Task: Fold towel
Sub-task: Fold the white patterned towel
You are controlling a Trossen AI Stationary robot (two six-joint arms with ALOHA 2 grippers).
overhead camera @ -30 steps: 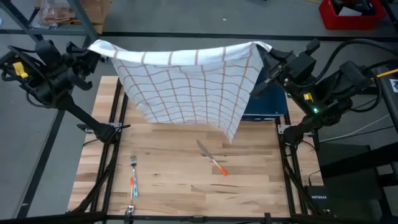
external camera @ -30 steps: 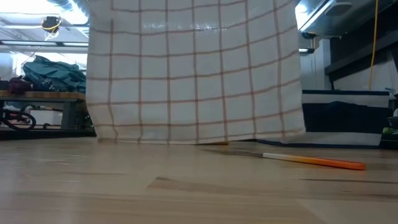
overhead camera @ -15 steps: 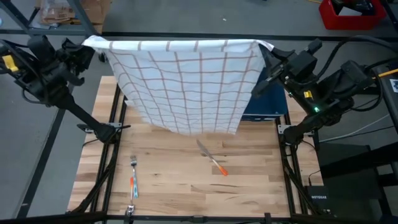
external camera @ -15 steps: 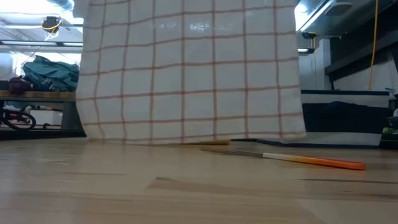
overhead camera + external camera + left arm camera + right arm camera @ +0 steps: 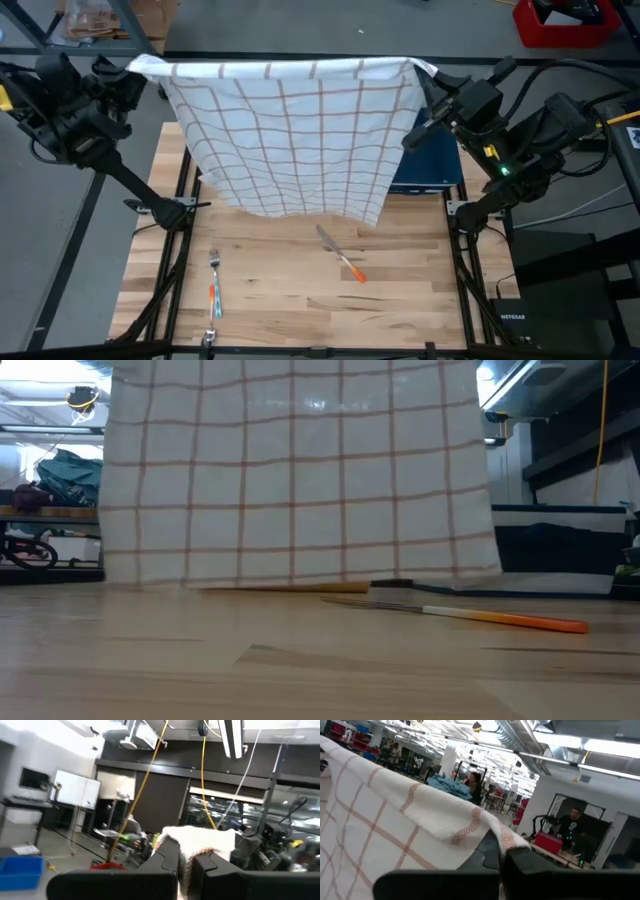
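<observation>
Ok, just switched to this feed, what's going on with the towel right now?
Both arms are holding the checked towel up above the back of the table, stretched out between them. The left gripper is shut on one top corner and the right gripper on the other. The cloth hangs like a curtain, with its bottom edge at about table level. No fold has been made yet. A knife with an orange handle and a fork with a blue one lie untouched on the table in front.
</observation>
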